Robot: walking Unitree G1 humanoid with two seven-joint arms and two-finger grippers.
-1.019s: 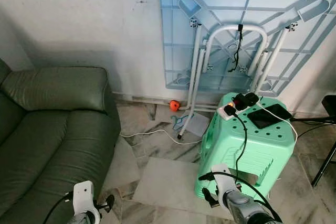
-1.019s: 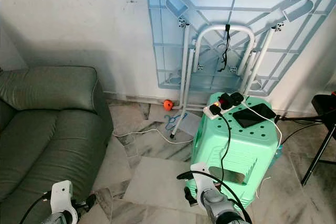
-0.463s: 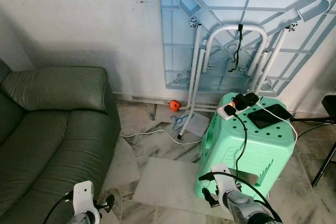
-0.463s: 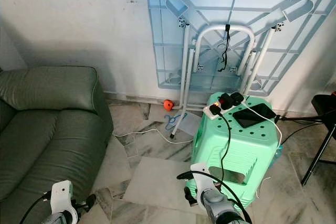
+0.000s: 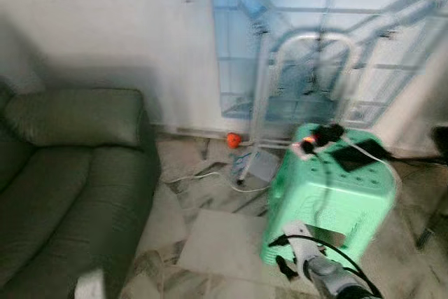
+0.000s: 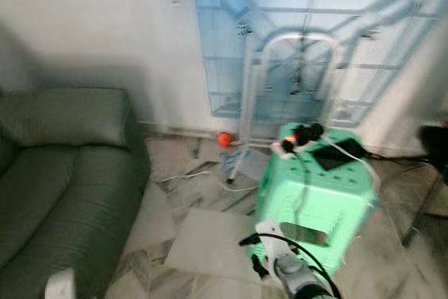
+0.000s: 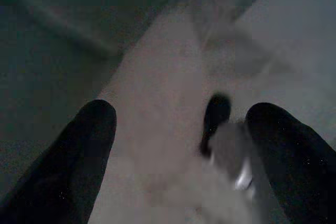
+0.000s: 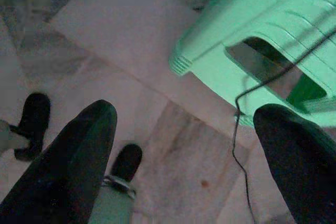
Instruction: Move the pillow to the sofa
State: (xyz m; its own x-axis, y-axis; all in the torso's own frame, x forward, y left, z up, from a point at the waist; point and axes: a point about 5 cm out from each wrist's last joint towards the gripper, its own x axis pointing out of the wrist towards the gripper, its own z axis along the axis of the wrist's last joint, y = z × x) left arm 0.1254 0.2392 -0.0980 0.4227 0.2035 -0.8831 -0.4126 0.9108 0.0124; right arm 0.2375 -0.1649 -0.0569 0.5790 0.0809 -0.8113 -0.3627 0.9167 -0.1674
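Marble floor (image 5: 217, 239) lies blurred between the green sofa (image 5: 63, 173) and a mint stool (image 5: 329, 194), both grippers, left (image 7: 181, 145) and right (image 8: 184, 150), hanging low with fingers spread apart, empty.

Marble floor (image 5: 210, 243) with green stool (image 5: 329, 201), sofa (image 5: 63, 180), orange ball (image 5: 232, 140)

Left end effector (image 7: 178, 150) fingers spread, right end effector (image 8: 184, 156) likewise, both lowered
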